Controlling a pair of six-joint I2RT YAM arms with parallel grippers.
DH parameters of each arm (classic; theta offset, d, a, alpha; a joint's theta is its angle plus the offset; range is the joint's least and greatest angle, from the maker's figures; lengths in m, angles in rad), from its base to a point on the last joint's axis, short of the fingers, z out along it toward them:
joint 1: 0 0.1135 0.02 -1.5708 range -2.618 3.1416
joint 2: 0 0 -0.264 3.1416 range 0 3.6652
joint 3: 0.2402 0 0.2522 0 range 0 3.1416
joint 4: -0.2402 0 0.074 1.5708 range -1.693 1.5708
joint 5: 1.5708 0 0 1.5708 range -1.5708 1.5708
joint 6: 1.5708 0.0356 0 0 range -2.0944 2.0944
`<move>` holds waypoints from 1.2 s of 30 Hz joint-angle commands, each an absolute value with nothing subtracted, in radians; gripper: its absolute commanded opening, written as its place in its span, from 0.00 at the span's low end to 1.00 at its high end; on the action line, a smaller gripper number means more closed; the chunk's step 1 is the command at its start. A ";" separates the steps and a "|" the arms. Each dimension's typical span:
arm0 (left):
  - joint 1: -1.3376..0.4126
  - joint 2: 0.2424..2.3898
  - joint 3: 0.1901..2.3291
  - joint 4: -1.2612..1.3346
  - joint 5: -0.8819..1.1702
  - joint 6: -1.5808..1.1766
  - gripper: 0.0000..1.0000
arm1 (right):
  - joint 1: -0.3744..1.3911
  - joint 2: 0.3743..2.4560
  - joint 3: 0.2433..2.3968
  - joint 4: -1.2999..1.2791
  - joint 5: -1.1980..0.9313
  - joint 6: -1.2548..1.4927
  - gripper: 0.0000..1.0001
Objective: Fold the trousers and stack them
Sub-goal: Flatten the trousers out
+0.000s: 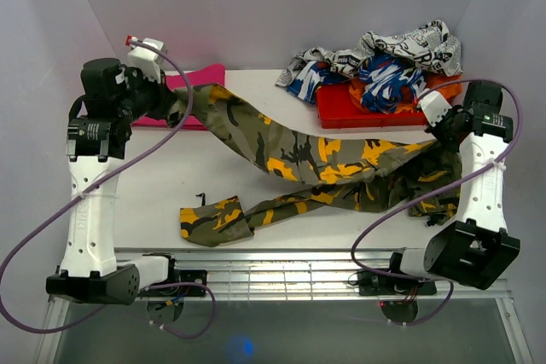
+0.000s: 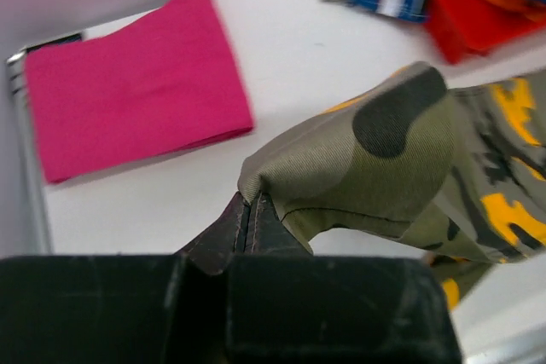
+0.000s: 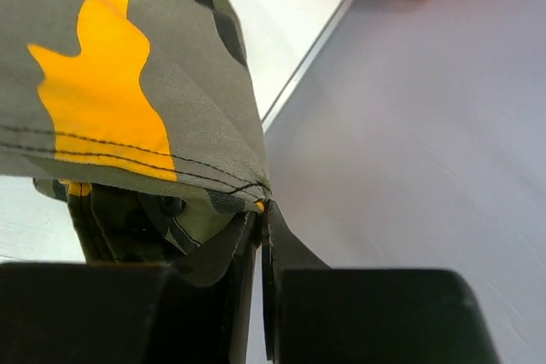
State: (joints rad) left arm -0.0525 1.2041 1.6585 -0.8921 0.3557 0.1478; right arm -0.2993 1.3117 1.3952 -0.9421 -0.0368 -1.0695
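Note:
The camouflage trousers (image 1: 316, 172) stretch across the table from the back left to the right side, one leg end lying near the front edge (image 1: 213, 219). My left gripper (image 1: 181, 101) is shut on one corner of the trousers (image 2: 358, 159) above the back left of the table. At the right edge my right gripper (image 1: 433, 135) is shut on another corner of the trousers (image 3: 128, 108), seam and yellow patch right at the fingertips (image 3: 261, 210). The cloth hangs raised between both grips.
A folded pink cloth (image 1: 183, 95) lies at the back left, under my left gripper. At the back right a red tray (image 1: 367, 112) holds a blue-and-white garment (image 1: 388, 83) and a newsprint-patterned garment (image 1: 409, 44). White walls enclose the table.

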 commanded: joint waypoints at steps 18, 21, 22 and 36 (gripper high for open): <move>0.436 1.293 1.592 -1.250 -0.008 -0.175 0.00 | -0.393 1.270 1.290 -1.188 -0.160 -1.638 0.08; 0.468 1.347 1.603 -1.253 0.009 -0.213 0.00 | -0.359 1.319 1.307 -1.135 -0.140 -1.596 0.08; 0.497 1.370 1.609 -1.255 0.046 -0.228 0.00 | -0.348 1.375 1.343 -1.091 -0.129 -1.573 0.08; 0.574 1.919 1.968 -1.106 0.518 -0.295 0.98 | -0.017 2.088 2.065 -1.170 0.044 -1.206 0.08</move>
State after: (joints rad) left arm 0.5507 1.9759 1.8492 -1.1950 0.3943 -0.3294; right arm -0.0433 2.0697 1.9446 -1.1271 -0.0437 -1.1854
